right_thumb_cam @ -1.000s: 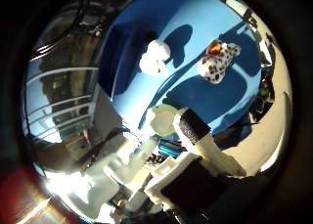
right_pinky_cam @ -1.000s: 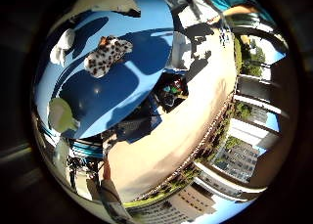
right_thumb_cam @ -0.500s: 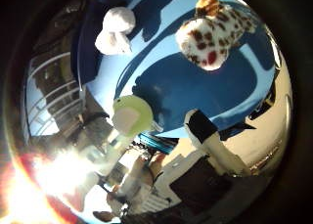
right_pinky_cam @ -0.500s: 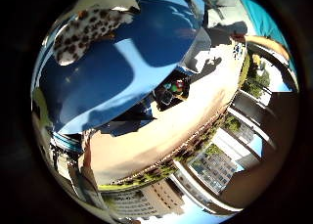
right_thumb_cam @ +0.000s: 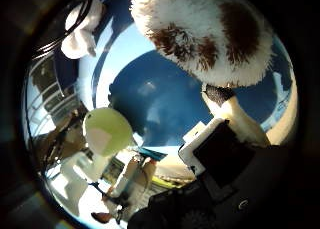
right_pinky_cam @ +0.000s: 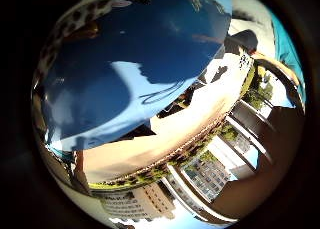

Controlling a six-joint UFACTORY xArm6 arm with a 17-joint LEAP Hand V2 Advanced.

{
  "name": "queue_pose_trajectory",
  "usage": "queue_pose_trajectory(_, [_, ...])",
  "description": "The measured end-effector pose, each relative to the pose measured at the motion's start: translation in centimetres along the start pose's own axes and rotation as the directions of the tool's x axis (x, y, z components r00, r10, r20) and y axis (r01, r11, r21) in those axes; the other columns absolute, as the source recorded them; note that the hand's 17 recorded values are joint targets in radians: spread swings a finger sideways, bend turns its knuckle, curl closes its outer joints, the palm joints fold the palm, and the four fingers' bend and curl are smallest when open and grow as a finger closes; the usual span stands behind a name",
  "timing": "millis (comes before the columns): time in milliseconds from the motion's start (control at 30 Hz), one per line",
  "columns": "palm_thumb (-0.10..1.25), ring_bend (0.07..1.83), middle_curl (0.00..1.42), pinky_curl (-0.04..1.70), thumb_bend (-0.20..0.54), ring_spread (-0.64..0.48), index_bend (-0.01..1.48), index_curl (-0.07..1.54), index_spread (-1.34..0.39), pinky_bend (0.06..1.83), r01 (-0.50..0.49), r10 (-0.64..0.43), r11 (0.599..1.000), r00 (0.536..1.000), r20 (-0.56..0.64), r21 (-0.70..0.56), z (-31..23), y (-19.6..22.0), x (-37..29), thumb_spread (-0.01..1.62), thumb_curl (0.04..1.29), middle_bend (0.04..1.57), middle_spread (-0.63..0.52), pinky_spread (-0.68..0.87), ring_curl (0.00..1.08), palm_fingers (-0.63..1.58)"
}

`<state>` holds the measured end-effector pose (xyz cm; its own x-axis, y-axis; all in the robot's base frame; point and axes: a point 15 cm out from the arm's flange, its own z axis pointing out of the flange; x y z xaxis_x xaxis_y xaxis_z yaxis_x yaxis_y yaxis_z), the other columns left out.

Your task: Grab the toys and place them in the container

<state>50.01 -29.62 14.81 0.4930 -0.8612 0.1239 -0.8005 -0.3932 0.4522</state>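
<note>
A fluffy white toy with brown spots (right_thumb_cam: 205, 29) lies on the blue surface (right_thumb_cam: 160, 89). It fills much of the right thumb side palm view, so it is close under the palm. My right hand (right_thumb_cam: 215, 149) hangs over it with a fingertip right at the toy's edge, holding nothing. A smaller white plush toy (right_thumb_cam: 80, 29) lies further off on the same surface.
The blue surface ends at a curved edge, with a tan sunlit strip (right_pinky_cam: 190, 119) beyond it. Railings and building fronts (right_pinky_cam: 215, 174) lie further out. Dark shadows of the hand fall on the blue surface.
The camera has come much closer to the blue surface. The spotted toy now fills far more of the thumb side view. Neither toy has moved on the surface.
</note>
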Motion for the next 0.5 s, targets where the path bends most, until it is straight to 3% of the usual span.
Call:
queue_pose_trajectory(100, [0.86, 0.79, 0.47, 0.21, -0.020, 0.09, 0.09, 0.20, -0.38, 0.43, -0.007, 0.009, 0.998, 0.999, -0.034, 0.059, -0.6, -0.6, 1.4, 0.99, 0.42, 0.52, -0.17, 0.33, 0.49, 0.64])
queue_pose_trajectory(167, [0.88, 1.01, 0.54, 0.20, -0.018, 0.05, 0.16, 0.18, -0.44, 0.42, -0.031, 0.036, 0.995, 0.998, -0.049, 0.097, -1.1, -0.1, 2.6, 0.98, 0.44, 0.64, -0.21, 0.30, 0.59, 0.69])
queue_pose_trajectory(233, [0.89, 1.12, 0.60, 0.20, -0.020, 0.02, 0.21, 0.17, -0.49, 0.48, -0.051, 0.056, 0.991, 0.998, -0.042, 0.123, -1.4, 0.3, 3.1, 0.97, 0.45, 0.70, -0.25, 0.29, 0.65, 0.77])
queue_pose_trajectory(300, [0.90, 1.18, 0.65, 0.21, -0.023, -0.01, 0.26, 0.17, -0.55, 0.59, -0.071, 0.075, 0.985, 0.997, -0.022, 0.160, -1.7, 0.4, 3.3, 0.96, 0.47, 0.76, -0.28, 0.29, 0.69, 0.84])
queue_pose_trajectory(500, [0.95, 1.26, 0.86, 0.42, -0.017, -0.09, 0.46, 0.18, -0.75, 1.20, -0.100, 0.074, 0.949, 0.993, 0.096, 0.299, -2.8, -0.8, 2.2, 0.92, 0.53, 0.92, -0.36, 0.26, 0.81, 1.01])
